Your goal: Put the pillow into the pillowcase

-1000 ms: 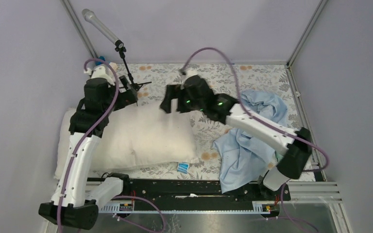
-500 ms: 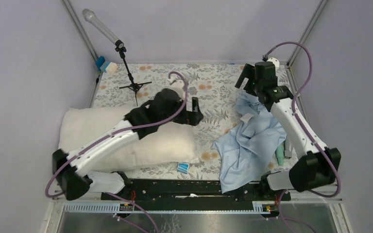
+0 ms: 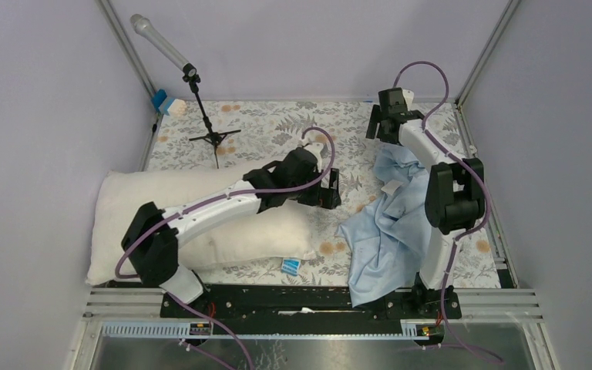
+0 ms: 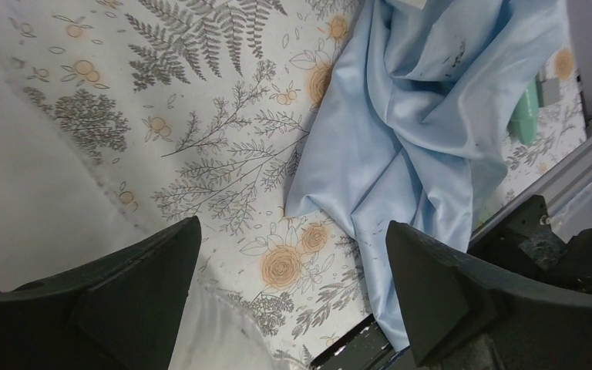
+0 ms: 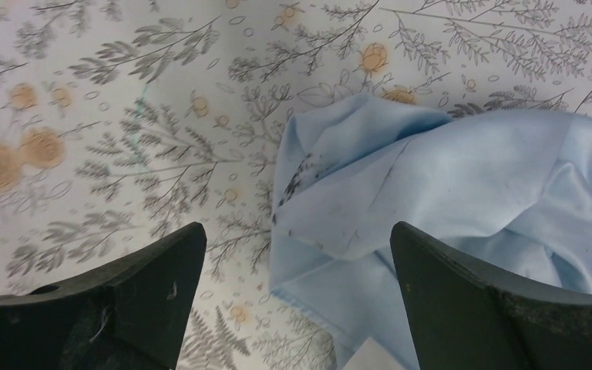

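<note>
On the floral tablecloth [image 3: 277, 127]: pillow [image 3: 135, 204] at left; pillowcase [image 3: 389, 223] crumpled at right, apart. Left gripper [image 3: 331, 189] between them, right gripper [image 3: 378, 123] over the pillowcase's far edge; both spread wide, empty.

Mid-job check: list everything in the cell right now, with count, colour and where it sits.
pillow: one, cream, left side of table, left arm reaching over it
pillowcase: one, light blue, crumpled at right, apart from the pillow
tablecloth: one, grey floral, covers the table
microphone: one, grey, on black tripod stand, far left
small box: one, blue and white, far left corner
small packet: one, blue, near edge by pillow corner
teal object: one, partly hidden beside the pillowcase, unidentified
left end effector: one, black, open, empty, between pillow and pillowcase
right end effector: one, black, open, empty, over pillowcase's far edge
</note>
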Robot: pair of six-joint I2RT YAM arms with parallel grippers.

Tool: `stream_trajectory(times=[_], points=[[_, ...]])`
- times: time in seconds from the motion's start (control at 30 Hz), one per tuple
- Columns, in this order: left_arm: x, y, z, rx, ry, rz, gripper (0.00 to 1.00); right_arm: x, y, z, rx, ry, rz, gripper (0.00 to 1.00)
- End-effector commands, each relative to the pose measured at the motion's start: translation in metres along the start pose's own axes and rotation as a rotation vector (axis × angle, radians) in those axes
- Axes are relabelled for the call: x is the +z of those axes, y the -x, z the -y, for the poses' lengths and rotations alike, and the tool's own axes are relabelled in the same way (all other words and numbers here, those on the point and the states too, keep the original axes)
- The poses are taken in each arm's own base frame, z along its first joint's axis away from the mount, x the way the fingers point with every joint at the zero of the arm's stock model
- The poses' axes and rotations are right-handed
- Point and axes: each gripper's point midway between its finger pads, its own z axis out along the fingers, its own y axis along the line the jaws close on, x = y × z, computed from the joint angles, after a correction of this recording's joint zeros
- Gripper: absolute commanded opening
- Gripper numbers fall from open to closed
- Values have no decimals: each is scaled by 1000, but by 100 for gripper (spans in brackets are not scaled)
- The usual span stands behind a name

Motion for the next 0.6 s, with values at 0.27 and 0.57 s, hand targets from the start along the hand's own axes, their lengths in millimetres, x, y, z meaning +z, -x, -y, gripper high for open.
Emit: stream_trajectory(times=[0.27,0.57], points=[[43,-8,26,46,-67,-59,99,49,-10,21,-22,-92,-79,88],[58,-10,25,51,-62,-74,99,6,4,15,65,-19,-83,6]])
